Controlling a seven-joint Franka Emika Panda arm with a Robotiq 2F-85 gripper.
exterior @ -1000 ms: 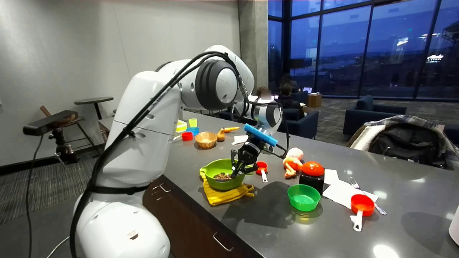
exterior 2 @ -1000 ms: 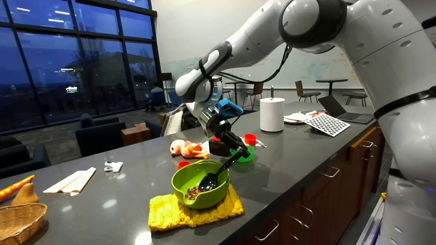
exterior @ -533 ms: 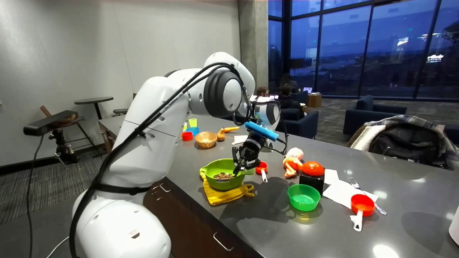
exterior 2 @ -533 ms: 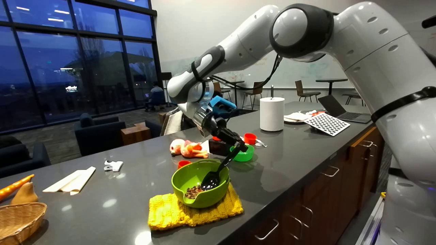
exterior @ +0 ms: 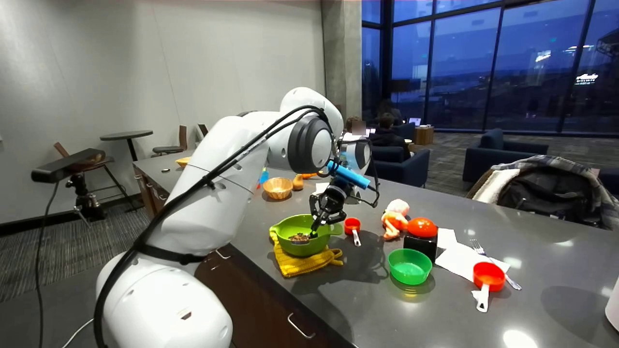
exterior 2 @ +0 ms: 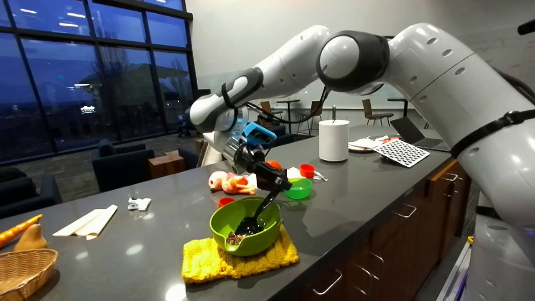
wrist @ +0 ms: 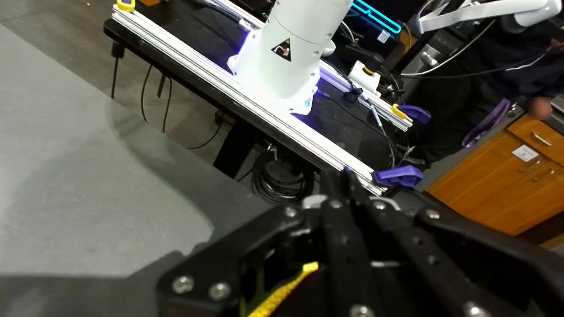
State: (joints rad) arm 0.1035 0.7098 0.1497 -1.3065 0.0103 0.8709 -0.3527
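My gripper (exterior 2: 285, 184) is shut on the handle of a black spoon (exterior 2: 267, 201), above the rim of a green bowl (exterior 2: 255, 247). It also shows in an exterior view (exterior: 316, 226) and in the wrist view (wrist: 339, 176), where its fingers are close together and the spoon is not clearly seen. The spoon slants down, its head inside the bowl beside brown crumbly bits (exterior 2: 235, 238). The bowl stands on a yellow knitted cloth (exterior 2: 209, 263), which also shows in the wrist view (wrist: 282, 293).
Near the bowl are a red measuring cup (exterior: 352, 225), a pink plush toy (exterior: 397, 208) and a small green bowl (exterior: 410, 270). A black box (exterior: 420, 246) bears an orange-red object (exterior: 421, 227). Farther off are a wicker basket (exterior 2: 27, 269) and a paper towel roll (exterior 2: 333, 142).
The arm's elbow has lowered and moved forward. The gripper has shifted slightly, away from the robot's base. The spoon's head has moved a little within the bowl toward the brown bits.
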